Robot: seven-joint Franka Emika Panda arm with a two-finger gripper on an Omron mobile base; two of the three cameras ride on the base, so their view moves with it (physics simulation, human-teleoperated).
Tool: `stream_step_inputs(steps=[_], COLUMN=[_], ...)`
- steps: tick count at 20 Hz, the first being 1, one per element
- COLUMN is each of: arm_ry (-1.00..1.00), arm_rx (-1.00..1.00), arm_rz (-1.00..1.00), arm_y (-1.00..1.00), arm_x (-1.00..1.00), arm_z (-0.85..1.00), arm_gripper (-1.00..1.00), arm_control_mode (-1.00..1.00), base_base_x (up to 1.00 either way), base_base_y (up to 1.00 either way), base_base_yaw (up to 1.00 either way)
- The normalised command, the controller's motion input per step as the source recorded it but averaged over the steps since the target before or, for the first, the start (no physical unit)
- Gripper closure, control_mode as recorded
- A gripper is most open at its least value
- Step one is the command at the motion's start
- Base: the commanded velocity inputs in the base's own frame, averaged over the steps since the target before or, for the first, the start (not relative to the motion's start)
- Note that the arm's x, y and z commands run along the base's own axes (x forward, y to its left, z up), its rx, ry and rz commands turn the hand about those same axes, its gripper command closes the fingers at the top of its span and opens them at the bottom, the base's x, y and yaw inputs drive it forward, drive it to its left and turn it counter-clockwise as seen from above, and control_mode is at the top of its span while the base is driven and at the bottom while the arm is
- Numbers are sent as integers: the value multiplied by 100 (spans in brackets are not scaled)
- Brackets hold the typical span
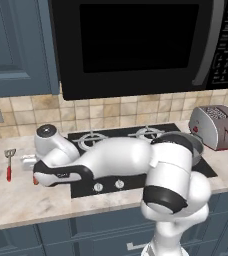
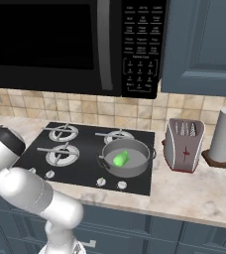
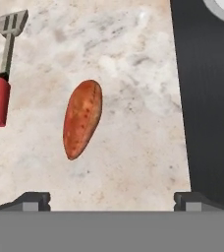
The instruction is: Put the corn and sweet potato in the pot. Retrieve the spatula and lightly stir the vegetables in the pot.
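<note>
Fingers: two dark fingertips (image 3: pixel 33 201) spread wide apart at the bottom of the hand view, nothing between them, not touching anything.
Gripper: gripper (image 3: pixel 112 202) hangs over the marble counter (image 3: pixel 128 147), looking down at it; empty.
Sweet potato: sweet potato (image 3: pixel 82 119) lies flat on the counter, in the gap ahead of the fingertips, somewhat nearer the left one. Clear of both.
Spatula: spatula (image 3: pixel 5 69) lies on the counter beside the sweet potato, apart from it; red handle, slotted metal head. Also seen on the counter left of the stove (image 1: pixel 9 163).
Corn: corn (image 2: pixel 120 158) lies inside the pot (image 2: pixel 141 168), green against the grey inside.
Pot: sits on the front right burner of the cooktop (image 2: pixel 85 173).
Arm: arm (image 1: pixel 111 160) reaches low to the left across the stove front.
Nearby: toaster (image 2: pixel 184 145) right of the cooktop, paper towel roll (image 2: pixel 224 134) beyond it, microwave (image 2: pixel 60 44) above.
</note>
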Motion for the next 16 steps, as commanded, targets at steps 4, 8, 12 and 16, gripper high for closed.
stream_step_inputs(steps=[4,8,12,16], arm_ry=[0,0,2,4], arm_rx=[1,0,0,0], arm_rz=[-16,-10,-3,0], arm_y=[7,19,24,25], arm_x=[36,24,8,2], arm_z=[0,0,0,-1], arm_gripper=[-100,-100,-100,-100], arm_control_mode=[-100,-100,-100,-100], base_base_x=[0,0,0,0], base_base_y=[0,0,0,0], base_base_yaw=[0,0,0,0])
